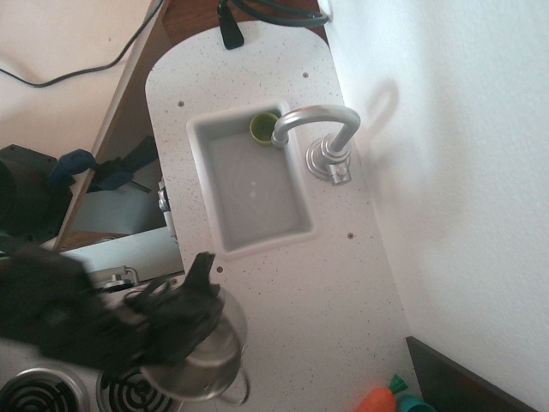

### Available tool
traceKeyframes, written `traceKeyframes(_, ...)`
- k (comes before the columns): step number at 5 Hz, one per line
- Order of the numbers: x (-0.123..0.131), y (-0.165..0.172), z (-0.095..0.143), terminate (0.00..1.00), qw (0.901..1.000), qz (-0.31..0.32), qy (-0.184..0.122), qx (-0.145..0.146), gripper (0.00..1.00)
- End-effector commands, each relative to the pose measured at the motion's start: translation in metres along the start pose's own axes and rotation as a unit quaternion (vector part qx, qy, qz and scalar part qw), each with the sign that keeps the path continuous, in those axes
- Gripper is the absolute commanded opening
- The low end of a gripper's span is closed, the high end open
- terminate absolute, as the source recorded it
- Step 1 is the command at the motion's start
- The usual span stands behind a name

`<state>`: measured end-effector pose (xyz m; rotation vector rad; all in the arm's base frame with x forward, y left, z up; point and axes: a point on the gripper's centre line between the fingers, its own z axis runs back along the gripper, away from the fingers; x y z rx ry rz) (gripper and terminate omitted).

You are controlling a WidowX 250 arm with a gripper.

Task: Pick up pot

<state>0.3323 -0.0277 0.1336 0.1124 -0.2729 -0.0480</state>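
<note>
The shiny steel pot hangs tilted over the counter's front left, above the right stove burner, with one wire loop handle showing at its lower edge. My black gripper is motion-blurred and sits over the pot's upper left rim. Its jaws appear closed on that rim, since the pot has moved with it. The arm reaches in from the left and hides part of the pot.
A white sink holds a small green cup under the curved faucet. A second burner is at the bottom left. An orange and teal toy lies at the bottom right, and a white wall runs along the right.
</note>
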Motion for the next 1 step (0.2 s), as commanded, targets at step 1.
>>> traceKeyframes(1,0.0218,-0.0064,0.0585,1.00,0.9960,-0.006,-0.089,-0.004,0.00)
